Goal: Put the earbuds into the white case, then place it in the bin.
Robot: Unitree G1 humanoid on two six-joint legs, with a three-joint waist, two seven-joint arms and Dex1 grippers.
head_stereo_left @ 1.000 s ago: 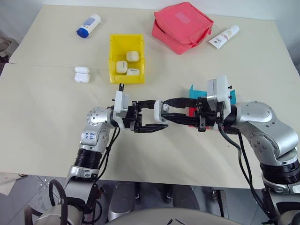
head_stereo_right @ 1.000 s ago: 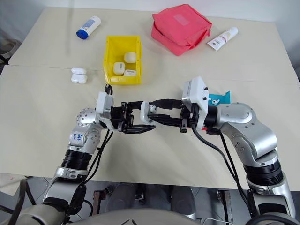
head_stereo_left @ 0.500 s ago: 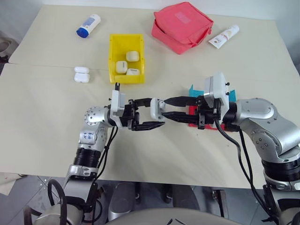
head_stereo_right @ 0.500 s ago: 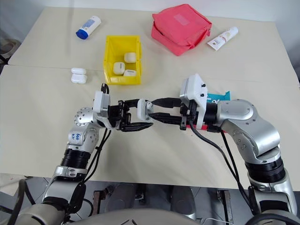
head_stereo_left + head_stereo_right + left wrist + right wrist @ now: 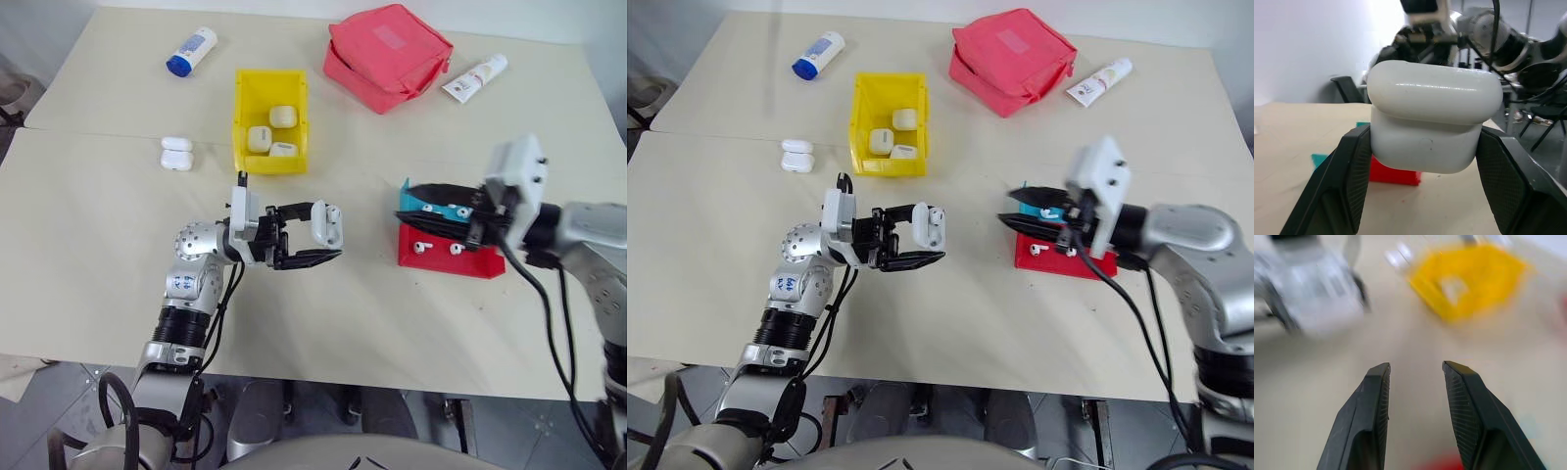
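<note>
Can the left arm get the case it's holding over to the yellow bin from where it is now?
Probably yes. The left gripper holds the white case above the table, lid open, and the bin lies ahead with only bare tabletop between. The right gripper is off over the red tray, out of the way.

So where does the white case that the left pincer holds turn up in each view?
Left eye view: white case at centre, between the left pincer's fingers, below the bin.
Right eye view: just left of centre, below the bin.
Left wrist view: large, mid-frame, lid open.
Right wrist view: I cannot make it out.
Shared landmark: the red tray.
</note>
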